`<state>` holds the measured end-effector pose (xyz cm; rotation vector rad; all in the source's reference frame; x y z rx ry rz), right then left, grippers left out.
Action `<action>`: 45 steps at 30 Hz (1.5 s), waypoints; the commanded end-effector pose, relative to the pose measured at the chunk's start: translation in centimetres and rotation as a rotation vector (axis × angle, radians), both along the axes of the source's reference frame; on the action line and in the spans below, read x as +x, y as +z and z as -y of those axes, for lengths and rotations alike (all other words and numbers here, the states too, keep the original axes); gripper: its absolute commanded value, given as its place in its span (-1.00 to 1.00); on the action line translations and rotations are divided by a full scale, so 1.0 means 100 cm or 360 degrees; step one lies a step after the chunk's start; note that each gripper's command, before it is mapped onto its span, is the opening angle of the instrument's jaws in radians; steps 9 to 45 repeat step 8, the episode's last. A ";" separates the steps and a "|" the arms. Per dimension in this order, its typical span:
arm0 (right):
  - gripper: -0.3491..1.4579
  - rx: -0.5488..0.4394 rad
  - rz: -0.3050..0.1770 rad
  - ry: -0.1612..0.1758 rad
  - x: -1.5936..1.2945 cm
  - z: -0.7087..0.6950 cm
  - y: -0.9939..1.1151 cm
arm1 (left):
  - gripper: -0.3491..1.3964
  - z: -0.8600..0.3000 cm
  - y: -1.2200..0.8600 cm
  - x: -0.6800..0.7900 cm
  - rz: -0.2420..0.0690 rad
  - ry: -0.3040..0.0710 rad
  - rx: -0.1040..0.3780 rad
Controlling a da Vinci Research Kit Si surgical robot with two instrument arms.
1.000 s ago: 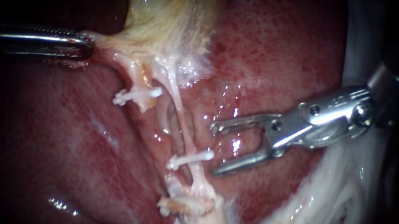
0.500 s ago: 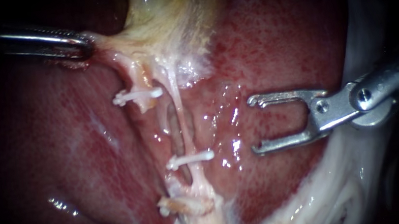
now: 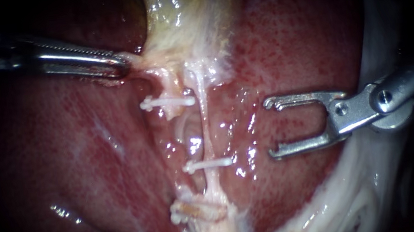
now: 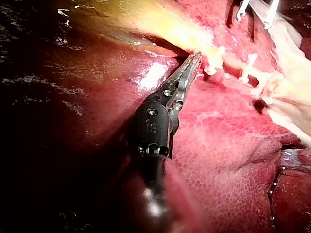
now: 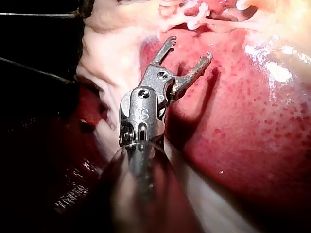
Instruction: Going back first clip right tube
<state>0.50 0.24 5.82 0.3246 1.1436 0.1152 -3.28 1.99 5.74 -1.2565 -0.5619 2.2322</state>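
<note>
My left instrument (image 3: 122, 64) comes in from the left, its jaws shut on the pale edge of the gallbladder (image 3: 183, 16) where it narrows. Two tubes run down from there over the liver (image 3: 66, 146). A white clip (image 3: 167, 102) crosses the left tube. On the thin right tube (image 3: 205, 126) sits another white clip (image 3: 208, 164), lower down. My right instrument (image 3: 271, 127) stands to the right of that clip, apart from it, its forked jaws open and empty. The left wrist view shows the left instrument (image 4: 193, 60) gripping tissue. Open jaws on the right instrument (image 5: 189, 48) show in the right wrist view.
A frayed pale stump (image 3: 196, 210) lies below the lower clip. White fatty tissue (image 3: 329, 205) borders the liver at the lower right, under the right instrument's shaft. Wet glints lie on the liver between the tube and the open jaws.
My right instrument has drawn back to the right, away from the lower clip, jaws still open. My left instrument has shifted right with its tissue, and the tubes now run straighter.
</note>
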 end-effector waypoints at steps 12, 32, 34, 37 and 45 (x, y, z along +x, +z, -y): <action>-0.06 0.0021 -0.0024 -0.0040 0.0001 0.0001 -0.0002 | -1.00 -0.0002 0.0004 0.0000 -0.0003 0.0002 0.0009; -0.06 0.0021 -0.0024 -0.0040 0.0001 0.0001 -0.0002 | -1.00 -0.0002 0.0004 0.0000 -0.0003 0.0002 0.0009; -0.06 0.0021 -0.0024 -0.0040 0.0001 0.0001 -0.0002 | -1.00 -0.0002 0.0004 0.0000 -0.0003 0.0002 0.0009; -0.06 0.0021 -0.0024 -0.0040 0.0001 0.0001 -0.0002 | -1.00 -0.0002 0.0004 0.0000 -0.0003 0.0002 0.0009; -0.06 0.0021 -0.0024 -0.0040 0.0001 0.0001 -0.0002 | -1.00 -0.0002 0.0004 0.0000 -0.0003 0.0002 0.0009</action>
